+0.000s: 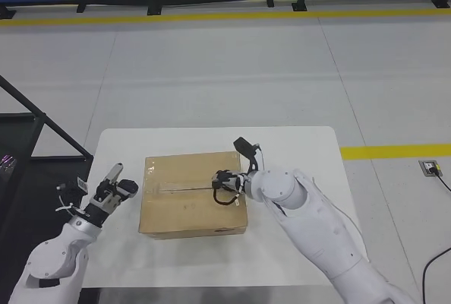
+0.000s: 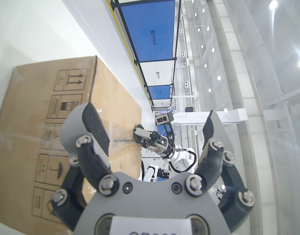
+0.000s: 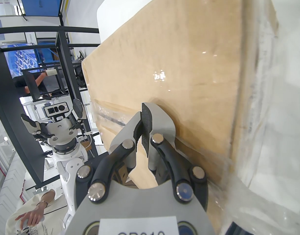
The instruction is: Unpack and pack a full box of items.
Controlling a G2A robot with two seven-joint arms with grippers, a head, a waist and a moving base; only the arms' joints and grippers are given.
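The box (image 1: 193, 194) sits taped shut on the bench (image 1: 301, 144). The right hand (image 3: 143, 113) is pinched together on top; the left hand (image 2: 150, 113) is apart beside it.

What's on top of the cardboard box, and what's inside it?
The right tool, shut, rests on the taped seam atop the box. Closed flaps hide the contents.

Brown box (image 1: 181, 207), black-printed — white table (image 1: 310, 148).
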